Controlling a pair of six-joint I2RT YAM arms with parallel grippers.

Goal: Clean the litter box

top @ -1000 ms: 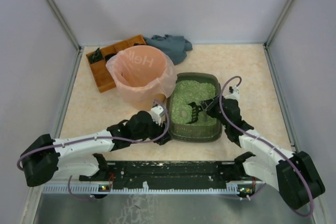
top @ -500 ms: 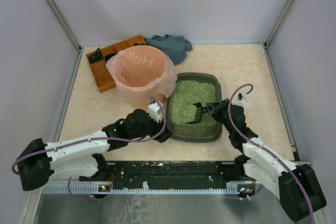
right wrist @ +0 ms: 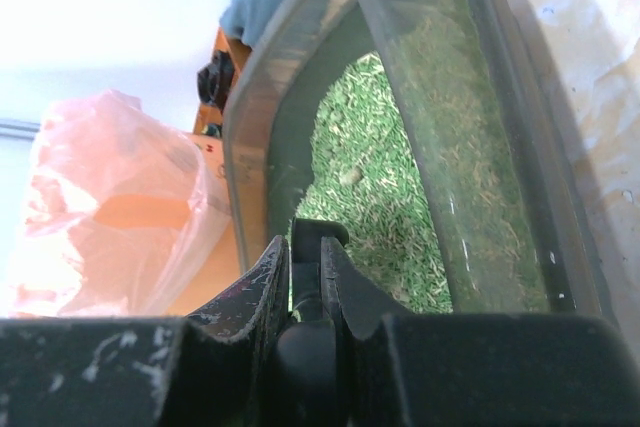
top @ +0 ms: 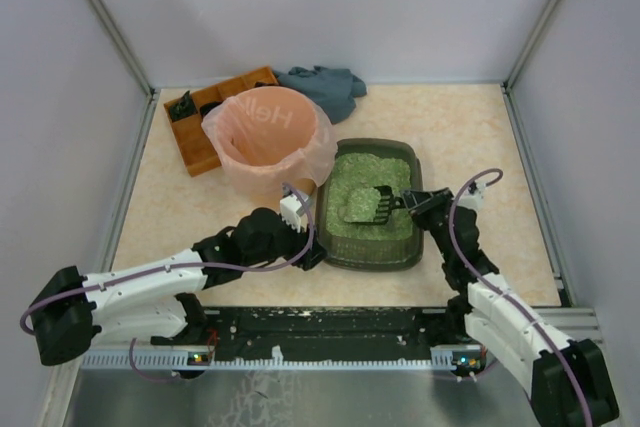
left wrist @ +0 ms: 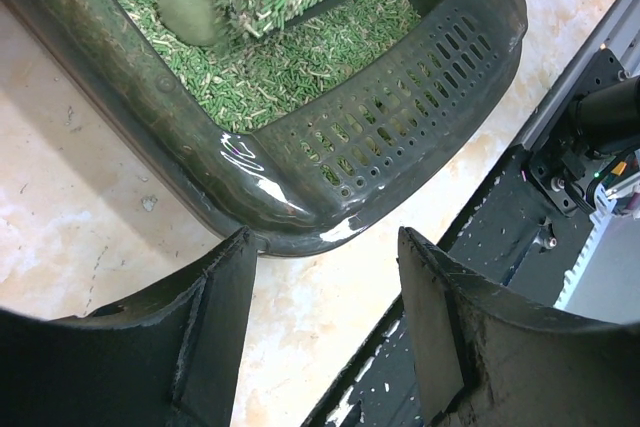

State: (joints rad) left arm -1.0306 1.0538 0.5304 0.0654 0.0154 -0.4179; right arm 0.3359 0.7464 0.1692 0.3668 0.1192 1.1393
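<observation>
The black slotted plastic scoop (top: 362, 205) has lifted, the right gripper (top: 408, 201) clenched on its handle to sift over the dark grey-green plastic litter box (top: 375, 259), while the left gripper (left wrist: 325, 247) waits unclenched at its corner.

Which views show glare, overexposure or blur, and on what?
Left wrist view: white glare spots on the litter box rim; the left hand is dark and soft. Right wrist view: upper left blown out to white; the right hand, shut on the scoop, is fairly sharp. Top view: even light.

Table (top: 480, 137): litter box (top: 372, 252), pink bin (top: 262, 175), orange tray (top: 197, 153), cloth (top: 325, 85).
</observation>
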